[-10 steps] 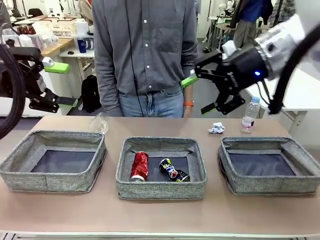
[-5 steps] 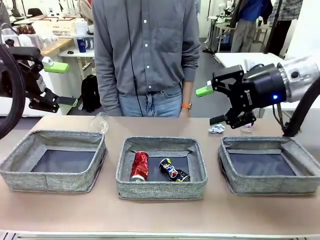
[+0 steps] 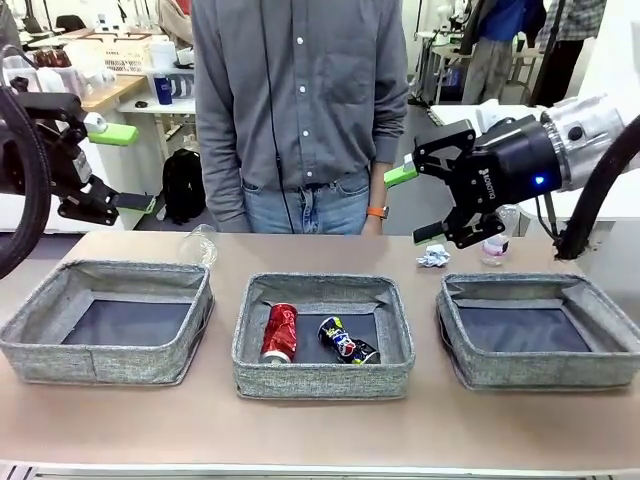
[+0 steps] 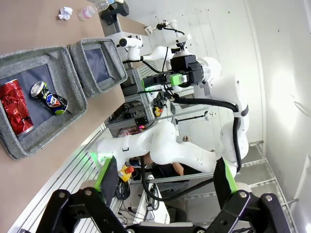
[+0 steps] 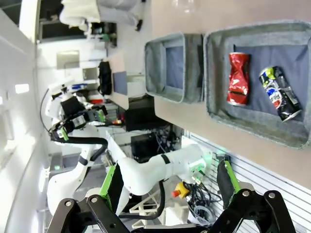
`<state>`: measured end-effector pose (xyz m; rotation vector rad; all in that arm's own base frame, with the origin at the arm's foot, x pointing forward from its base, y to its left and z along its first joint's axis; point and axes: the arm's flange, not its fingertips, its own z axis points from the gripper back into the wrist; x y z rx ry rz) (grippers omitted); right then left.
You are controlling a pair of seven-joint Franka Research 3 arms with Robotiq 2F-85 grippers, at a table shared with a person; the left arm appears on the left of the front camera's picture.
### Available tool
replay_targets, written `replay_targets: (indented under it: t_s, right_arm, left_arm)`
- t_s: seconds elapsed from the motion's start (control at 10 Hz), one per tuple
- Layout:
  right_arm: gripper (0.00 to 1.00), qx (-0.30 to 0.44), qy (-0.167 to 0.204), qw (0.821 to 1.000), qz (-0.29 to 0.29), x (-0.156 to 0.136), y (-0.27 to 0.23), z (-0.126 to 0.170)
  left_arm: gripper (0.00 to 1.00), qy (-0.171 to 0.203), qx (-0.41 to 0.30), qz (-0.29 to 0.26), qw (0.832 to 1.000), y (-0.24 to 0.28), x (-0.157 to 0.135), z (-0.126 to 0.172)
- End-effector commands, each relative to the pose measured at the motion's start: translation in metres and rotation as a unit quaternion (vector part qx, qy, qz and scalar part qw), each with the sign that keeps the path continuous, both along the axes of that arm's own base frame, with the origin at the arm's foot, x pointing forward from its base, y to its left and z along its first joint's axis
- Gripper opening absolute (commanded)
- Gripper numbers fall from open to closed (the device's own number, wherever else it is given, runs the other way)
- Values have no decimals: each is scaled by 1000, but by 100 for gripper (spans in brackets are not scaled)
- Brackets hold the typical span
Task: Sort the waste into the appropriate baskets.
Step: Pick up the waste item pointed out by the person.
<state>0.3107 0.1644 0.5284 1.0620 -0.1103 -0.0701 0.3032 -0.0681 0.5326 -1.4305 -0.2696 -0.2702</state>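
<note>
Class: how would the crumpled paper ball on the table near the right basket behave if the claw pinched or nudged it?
The paper ball looks loosely crumpled, so it would probably squash under a pinch. Being small, it is likely very light and might skid when nudged. Its uneven creases suggest it would not roll far.

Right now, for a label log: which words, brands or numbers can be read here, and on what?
Nothing reads clearly.
White print on the body of the right gripper: too small to read.
Logo on the dark blue-and-yellow can: blurred.
Print on the red drink can: crumpled, illegible.
</note>
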Motion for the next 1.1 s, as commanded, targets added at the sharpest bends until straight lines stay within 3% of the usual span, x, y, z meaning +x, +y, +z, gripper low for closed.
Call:
replay_targets:
  t_s: [0.0, 1.0]
  right_arm:
    - [100, -6, 9, 1000, 1, 1, -1, 4]
    - [100, -6, 9, 1000, 1, 1, -1, 4]
  left_arm:
    - [100, -10, -14, -1, 1000, -3, -2, 1]
    - [100, -10, -14, -1, 1000, -3, -2, 1]
